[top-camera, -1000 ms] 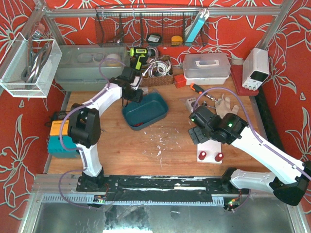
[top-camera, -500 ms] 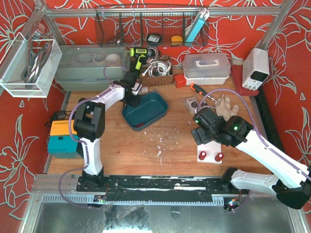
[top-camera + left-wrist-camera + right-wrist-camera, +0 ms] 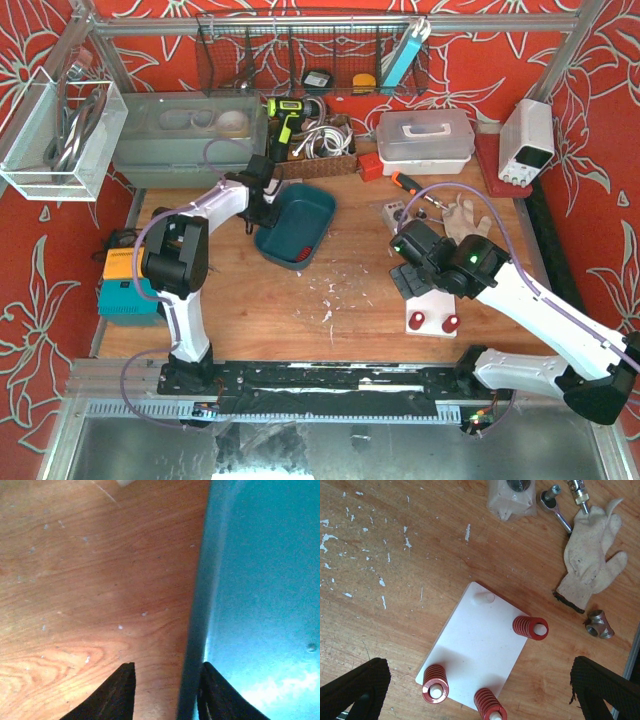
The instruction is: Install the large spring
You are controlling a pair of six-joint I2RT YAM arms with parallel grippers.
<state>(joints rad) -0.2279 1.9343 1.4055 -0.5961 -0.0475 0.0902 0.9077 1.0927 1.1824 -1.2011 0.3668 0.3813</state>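
A white plate (image 3: 485, 645) lies on the wooden table with four pegs. Three pegs carry large red springs (image 3: 531, 627), (image 3: 434, 684), (image 3: 490, 706). The far peg (image 3: 483, 598) is bare. My right gripper (image 3: 480, 662) hovers over the plate, open wide and empty; it also shows in the top view (image 3: 425, 272). My left gripper (image 3: 168, 665) is open, its jaws astride the left rim of a teal tray (image 3: 195, 630). One finger is inside against the wall and the other is outside, apart from it. In the top view the tray (image 3: 312, 205) shows a bit of red at its near end.
A white glove (image 3: 592, 550), a ratchet (image 3: 555, 502) and a metal pipe fitting (image 3: 599, 625) lie beyond the plate. White paint flecks dot the wood. A clear lidded box (image 3: 425, 135), a power supply (image 3: 525, 140), a grey bin (image 3: 185, 135) and a cable basket (image 3: 320, 150) line the back.
My left gripper has shifted left along the tray's edge, and the teal tray has slid left and turned with it. The right arm has barely moved.
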